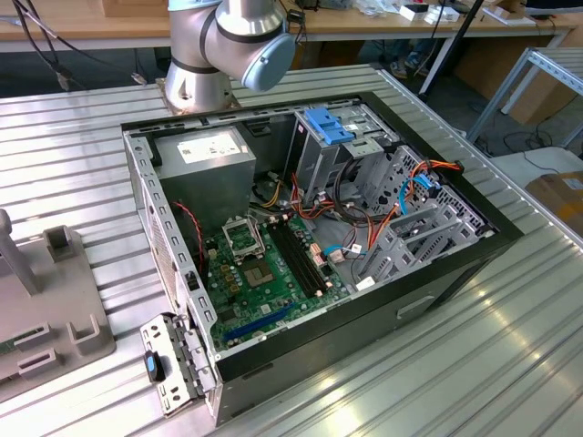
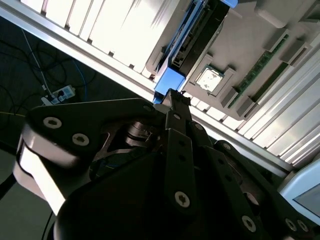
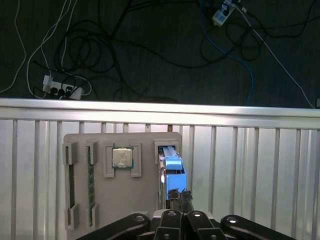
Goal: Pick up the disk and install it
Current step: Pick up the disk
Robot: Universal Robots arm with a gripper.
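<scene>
The disk (image 3: 172, 167) stands on edge in a slot of a grey fixture plate (image 3: 145, 200), its blue rail and tab facing up. In the second wrist view the disk (image 2: 192, 40) runs away from the fingers, with its blue tab nearest them. My gripper (image 3: 178, 195) hovers right beside the tab end of the disk, its two thin fingers pressed together with nothing between them. In the second wrist view my gripper (image 2: 175, 97) has its tip just short of the blue tab. The open computer case (image 1: 455, 264) lies on the ribbed table.
The fixture plate also holds a processor chip (image 3: 122, 157) and memory sticks (image 3: 91, 187). Inside the case are a motherboard (image 1: 269, 264), a grey power supply (image 1: 205, 155) and a drive cage with a light-blue top (image 1: 330, 125). Cables and power strips (image 3: 62, 90) lie on the floor beyond the table's edge.
</scene>
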